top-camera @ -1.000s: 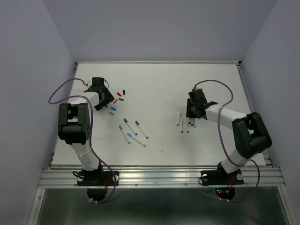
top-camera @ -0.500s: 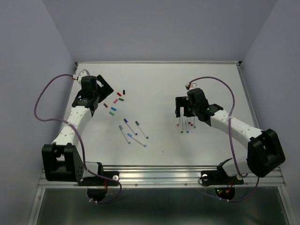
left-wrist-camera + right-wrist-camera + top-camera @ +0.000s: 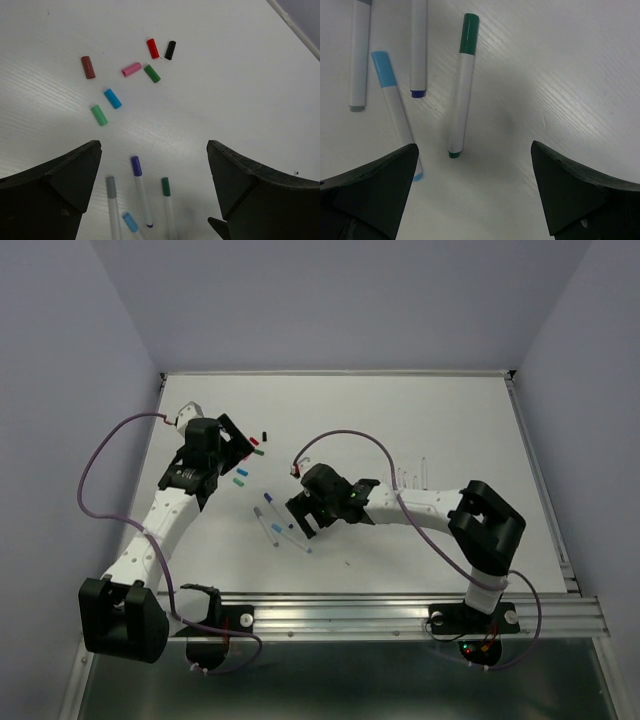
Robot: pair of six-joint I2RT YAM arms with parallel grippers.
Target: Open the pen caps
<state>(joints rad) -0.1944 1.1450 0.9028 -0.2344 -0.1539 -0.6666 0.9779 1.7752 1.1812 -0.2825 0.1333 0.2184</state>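
left gripper (image 3: 228, 447): jaws spread wide, nothing between them, held over the left part of the table (image 3: 450, 410). from the left wrist view you could count seven loose pen caps (image 3: 240, 481) ahead of its fingers (image 3: 65, 185), all lying flat and apart from any barrel. a brown cap (image 3: 88, 67) was farthest left. a light green cap (image 3: 99, 115) and a blue cap (image 3: 112, 98) lay near each other. then came a pink cap (image 3: 131, 69), a dark green cap (image 3: 152, 73), a red cap (image 3: 153, 48) and a black cap (image 3: 170, 50), the last two side by side at the far end. nearer the middle lay four pens (image 3: 140, 195) with caps on: grey, purple, light blue, green. right gripper (image 3: 300, 517) stood over this group, jaws equally wide and gripping nothing. in its wrist view the green-capped pen (image 3: 462, 85) lay on the table below the gap between the fingers (image 3: 570, 200), untouched, with the light blue pen (image 3: 395, 110) just left of it. farther right, beside your right arm (image 3: 440, 505), a few thin pale barrels (image 3: 412, 478) showed, too faint to tell whether they were capped.
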